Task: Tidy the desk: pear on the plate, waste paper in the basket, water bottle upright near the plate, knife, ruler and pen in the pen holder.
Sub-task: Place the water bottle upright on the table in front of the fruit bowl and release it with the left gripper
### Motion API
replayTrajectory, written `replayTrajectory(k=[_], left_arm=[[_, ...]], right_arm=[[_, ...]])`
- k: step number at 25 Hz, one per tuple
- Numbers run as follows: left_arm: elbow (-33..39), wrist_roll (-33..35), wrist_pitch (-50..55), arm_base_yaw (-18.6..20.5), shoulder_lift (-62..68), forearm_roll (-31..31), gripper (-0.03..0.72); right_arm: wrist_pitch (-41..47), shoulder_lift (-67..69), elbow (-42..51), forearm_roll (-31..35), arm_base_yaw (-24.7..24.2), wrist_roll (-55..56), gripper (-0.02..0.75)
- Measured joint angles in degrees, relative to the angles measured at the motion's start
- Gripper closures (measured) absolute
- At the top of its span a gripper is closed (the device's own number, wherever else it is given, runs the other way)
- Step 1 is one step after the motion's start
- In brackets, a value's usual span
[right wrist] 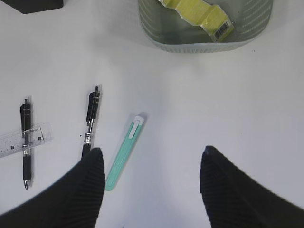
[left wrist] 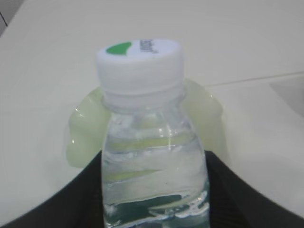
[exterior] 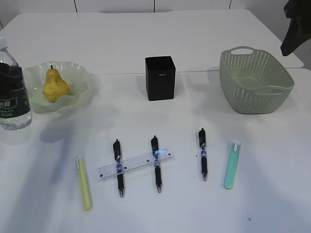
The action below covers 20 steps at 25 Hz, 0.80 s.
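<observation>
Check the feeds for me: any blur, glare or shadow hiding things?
Exterior view: sharp, evenly lit, soft shadows beside the pen holder and basket. Left wrist view: soft and hazy, the water bottle fills the frame, the plate blurred behind it. Right wrist view: clear; the dark fingers are slightly soft.

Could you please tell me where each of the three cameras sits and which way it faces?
Exterior: looks down at a slant across the table; dark arm part top right.
Left wrist: level behind the water bottle, dark fingers flanking it.
Right wrist: looks down past open fingers at the teal knife.
Right wrist and exterior share the basket.
</observation>
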Motion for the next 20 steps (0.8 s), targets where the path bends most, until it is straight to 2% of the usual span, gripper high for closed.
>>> replayTrajectory(k=[4,13,20], left_arm=[[1.8,0.0,-6.4,0.0,0.0,-0.6,0.315],[1.9,0.0,-8.0,0.0,0.0,-0.8,0.315],[7.3,0.0,-25.1,0.0,2.0,-1.1,0.315]], right_arm=[[0.0,0.0,0.0,0.0,0.0,0.0,0.241],[0.0,0.0,0.0,0.0,0.0,-0.3,0.241],[0.0,0.0,0.0,0.0,0.0,-0.3,0.241]])
